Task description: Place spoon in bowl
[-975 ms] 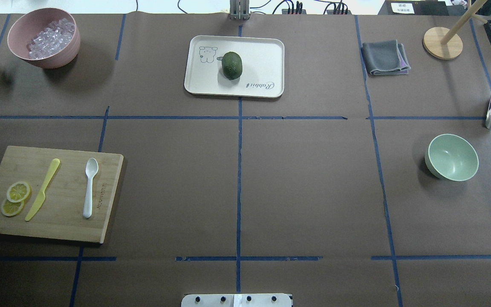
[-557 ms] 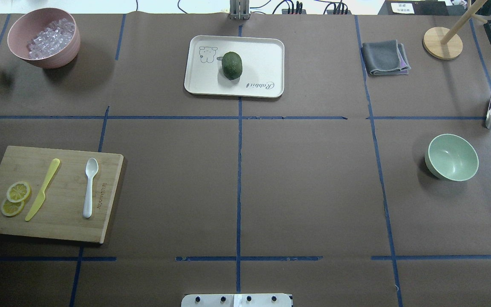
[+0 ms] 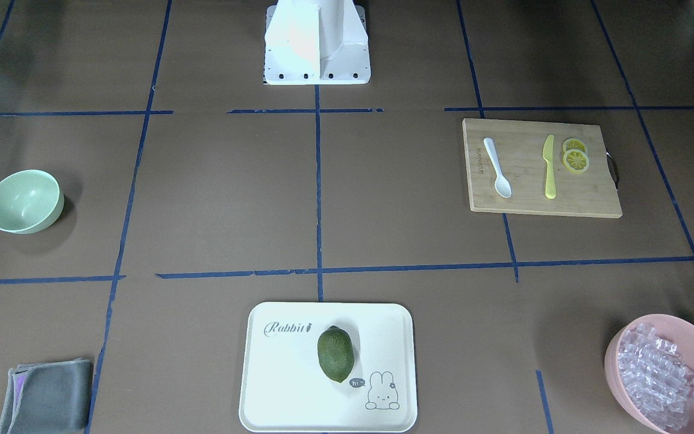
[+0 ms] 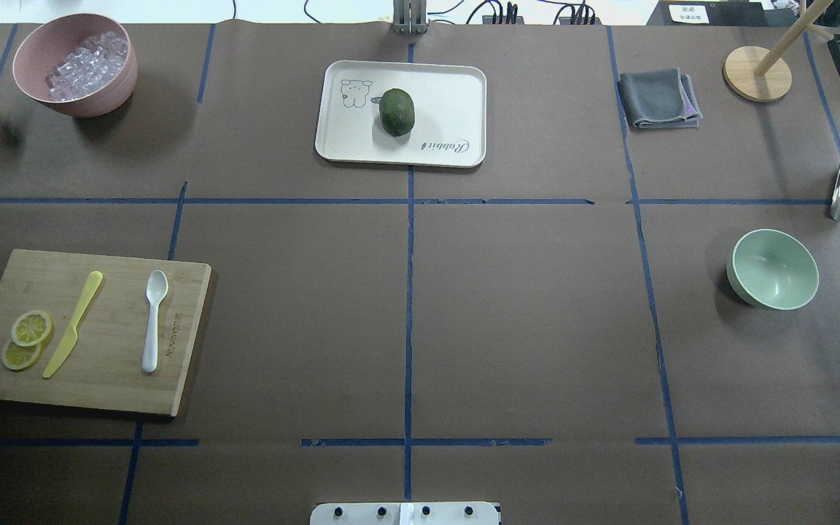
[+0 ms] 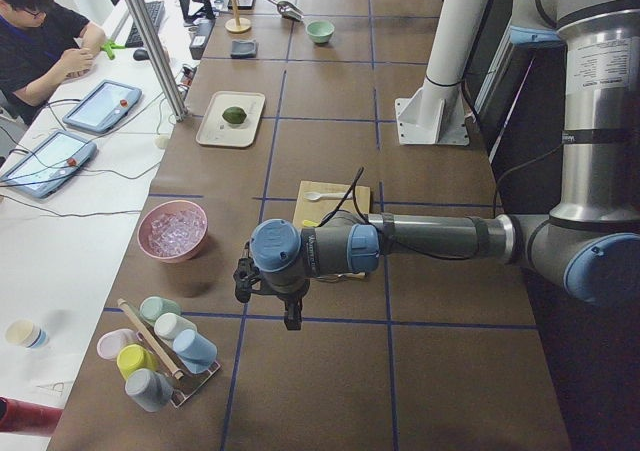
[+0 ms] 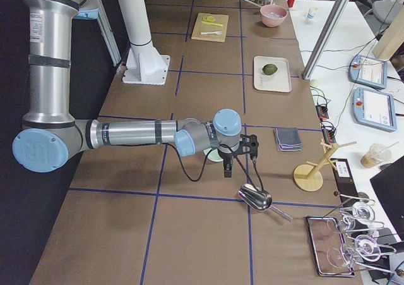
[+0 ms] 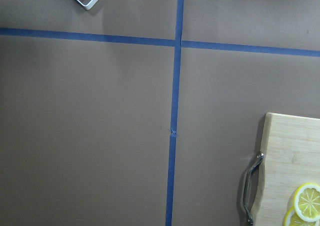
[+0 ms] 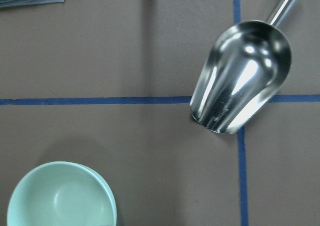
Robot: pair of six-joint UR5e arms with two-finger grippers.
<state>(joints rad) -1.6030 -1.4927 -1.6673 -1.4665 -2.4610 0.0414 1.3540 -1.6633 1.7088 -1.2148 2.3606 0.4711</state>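
The brown table is gridded with blue tape. Facing the robot, the spoon lies flat on the cutting board toward the end on the robot's left, and the bowl sits near the opposite end. From overhead, its long axis runs from the robot's edge to the far edge, scoop farthest. It is probably light, stiff and slick, so mid-handle looks the best pinch. In the side views, the left gripper and right gripper hang above the table; their fingers are apart.

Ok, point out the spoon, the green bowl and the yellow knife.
spoon [image 4: 152, 328], overhead view, middle of handle.
green bowl [image 4: 774, 268], overhead view, inside wall.
yellow knife [image 4: 72, 327], overhead view, middle of its length.
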